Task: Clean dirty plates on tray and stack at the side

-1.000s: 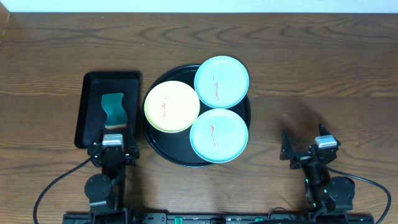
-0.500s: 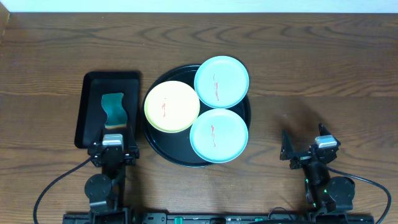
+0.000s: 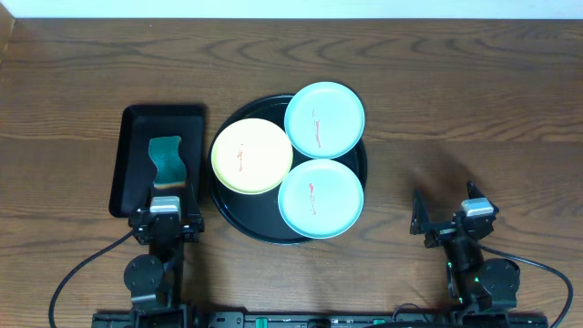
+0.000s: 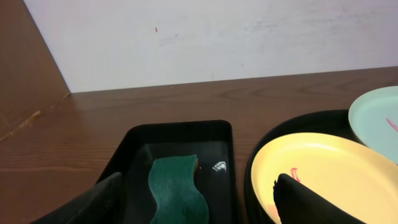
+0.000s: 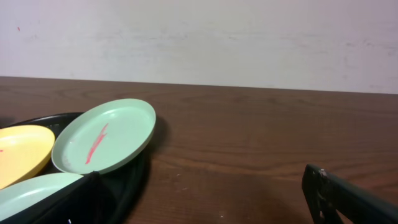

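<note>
Three smeared plates crowd the round black tray (image 3: 239, 211) at mid-surface: a yellow plate (image 3: 251, 156) at its left, one blue plate (image 3: 320, 198) at the near rim, and a second blue plate (image 3: 324, 119) tilted at the far right, its edge jutting past the rim. Just left, apart from the round tray, a rectangular black tray (image 3: 132, 123) holds a green sponge (image 3: 167, 160). The left gripper (image 3: 166, 217) sits at that tray's near end, jaws spread wide and holding nothing. The right gripper (image 3: 446, 219), jaws wider still and holding nothing, rests well right of the plates. Bare wood-grain surface (image 3: 474, 109) runs right of the round tray and along the far edge, below a pale wall (image 5: 249, 37).
</note>
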Controlling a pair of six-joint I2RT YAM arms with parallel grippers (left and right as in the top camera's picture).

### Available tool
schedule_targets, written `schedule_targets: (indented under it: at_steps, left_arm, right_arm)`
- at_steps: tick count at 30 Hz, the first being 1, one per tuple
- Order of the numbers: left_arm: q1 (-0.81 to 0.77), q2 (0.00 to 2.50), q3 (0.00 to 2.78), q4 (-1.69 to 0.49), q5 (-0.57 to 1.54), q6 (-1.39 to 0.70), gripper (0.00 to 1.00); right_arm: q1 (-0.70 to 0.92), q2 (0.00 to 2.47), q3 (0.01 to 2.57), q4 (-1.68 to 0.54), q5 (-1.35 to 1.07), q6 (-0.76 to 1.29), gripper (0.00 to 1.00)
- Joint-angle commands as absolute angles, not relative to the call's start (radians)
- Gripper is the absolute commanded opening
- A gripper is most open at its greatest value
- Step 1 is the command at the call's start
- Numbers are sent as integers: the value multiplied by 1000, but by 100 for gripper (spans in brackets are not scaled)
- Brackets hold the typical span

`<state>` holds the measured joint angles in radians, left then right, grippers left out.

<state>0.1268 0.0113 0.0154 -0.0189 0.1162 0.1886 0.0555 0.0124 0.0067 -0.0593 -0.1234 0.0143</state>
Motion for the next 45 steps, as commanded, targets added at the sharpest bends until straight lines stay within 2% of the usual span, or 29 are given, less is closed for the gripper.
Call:
schedule_targets:
  at_steps: [1, 35, 45]
  left_arm:
    - [125, 6, 4, -60, 119, 205, 76]
    - [125, 6, 4, -60, 119, 205, 76]
    - [125, 6, 4, -60, 119, 205, 76]
  right_arm:
    - [54, 8, 6, -64, -124, 21, 99]
    - [54, 8, 6, -64, -124, 21, 99]
    - [53, 8, 6, -68, -56, -9, 99]
